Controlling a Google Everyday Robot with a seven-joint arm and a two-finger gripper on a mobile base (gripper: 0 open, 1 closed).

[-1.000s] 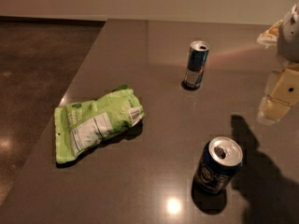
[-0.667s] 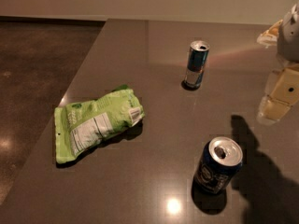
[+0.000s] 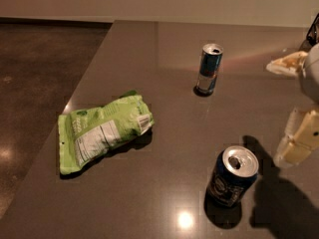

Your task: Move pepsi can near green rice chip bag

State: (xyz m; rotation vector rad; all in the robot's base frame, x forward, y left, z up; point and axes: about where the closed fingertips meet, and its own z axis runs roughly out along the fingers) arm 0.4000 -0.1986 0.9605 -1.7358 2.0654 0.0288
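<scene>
One pepsi can point(image 3: 232, 176) upright, just lower-left of pincer point(image 3: 294, 147), not touching.

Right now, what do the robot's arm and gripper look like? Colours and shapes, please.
The gripper, at the right edge beyond the pepsi can, is pale cream and blocky. Above it, the arm has a rounded white shell. Something dark, perhaps a cable, shows at the top corner. I see no markings.
</scene>
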